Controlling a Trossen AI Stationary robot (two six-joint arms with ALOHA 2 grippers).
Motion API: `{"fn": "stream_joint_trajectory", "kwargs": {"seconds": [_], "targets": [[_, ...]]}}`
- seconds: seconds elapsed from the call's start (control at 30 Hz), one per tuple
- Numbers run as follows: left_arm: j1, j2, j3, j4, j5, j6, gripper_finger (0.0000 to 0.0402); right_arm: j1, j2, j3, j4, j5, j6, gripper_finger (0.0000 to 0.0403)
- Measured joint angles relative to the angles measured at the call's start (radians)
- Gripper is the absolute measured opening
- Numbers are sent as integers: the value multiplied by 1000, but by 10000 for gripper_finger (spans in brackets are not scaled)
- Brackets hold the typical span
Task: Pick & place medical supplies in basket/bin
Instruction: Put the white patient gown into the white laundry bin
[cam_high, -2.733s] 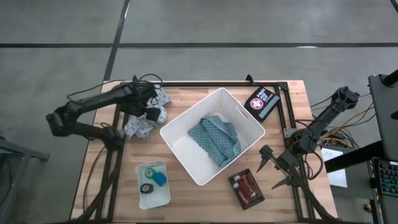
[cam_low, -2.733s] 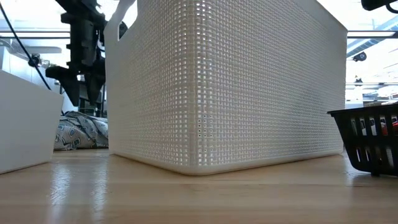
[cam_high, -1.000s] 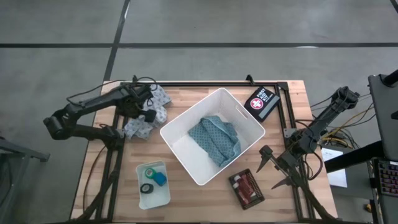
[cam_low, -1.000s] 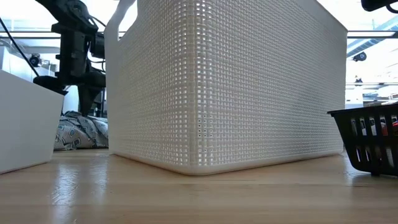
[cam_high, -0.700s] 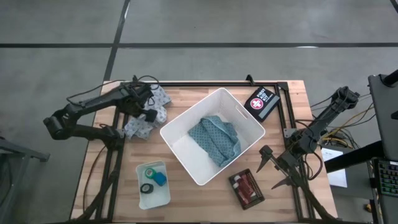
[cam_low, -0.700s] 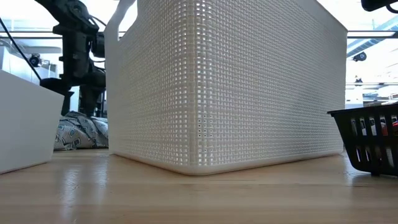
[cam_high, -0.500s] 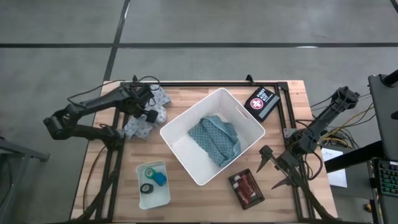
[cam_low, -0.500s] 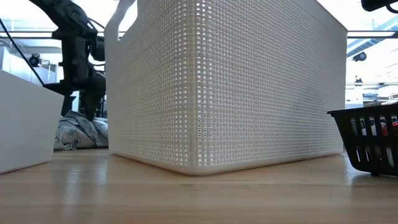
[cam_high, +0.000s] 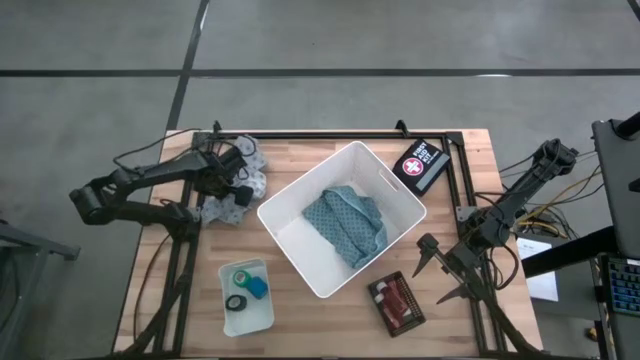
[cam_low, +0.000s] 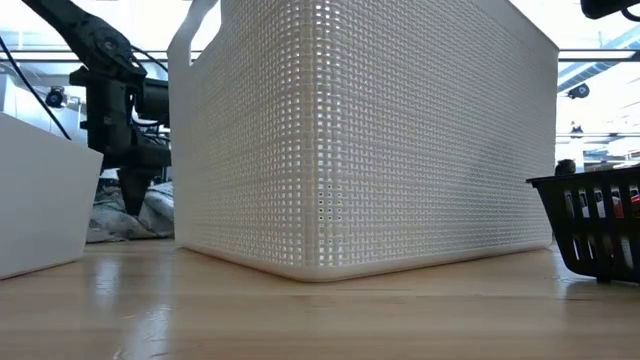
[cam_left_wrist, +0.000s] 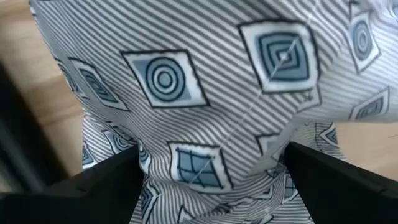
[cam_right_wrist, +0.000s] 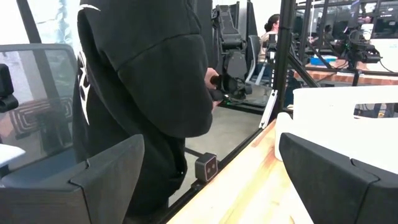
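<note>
Left pincer (cam_left_wrist: 211, 180): spread wide, its two dark fingers straddling the patterned cloth (cam_high: 232, 190) and lowered onto it, nothing gripped.
Patterned cloth: a crumpled grey-and-blue printed piece, heaped on the wooden surface (cam_high: 330, 320) just beside the bin's left corner.
Handling: soft, light and limp by the look of it; a pinch on a raised fold near the middle of the heap seems the surest hold, since a corner would let the rest trail.
White bin (cam_high: 400, 205): centre of the surface, turned at an angle, a teal cloth (cam_high: 348, 225) already inside.
Right pincer (cam_high: 437, 268): open and idle over the right part of the surface, well apart from everything.
Beyond: a person in a dark hooded top (cam_right_wrist: 137, 93) stands beside the rig.
</note>
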Motion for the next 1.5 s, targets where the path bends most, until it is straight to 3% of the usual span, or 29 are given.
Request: {"fn": "stream_joint_trajectory", "kwargs": {"seconds": [0.43,1.5], "targets": [[0,0,0,115,13,-18,375,0,0,0,-3,0,0,368],[-1,0,0,128,3,-20,376,0,0,0,-3,0,0,368]]}}
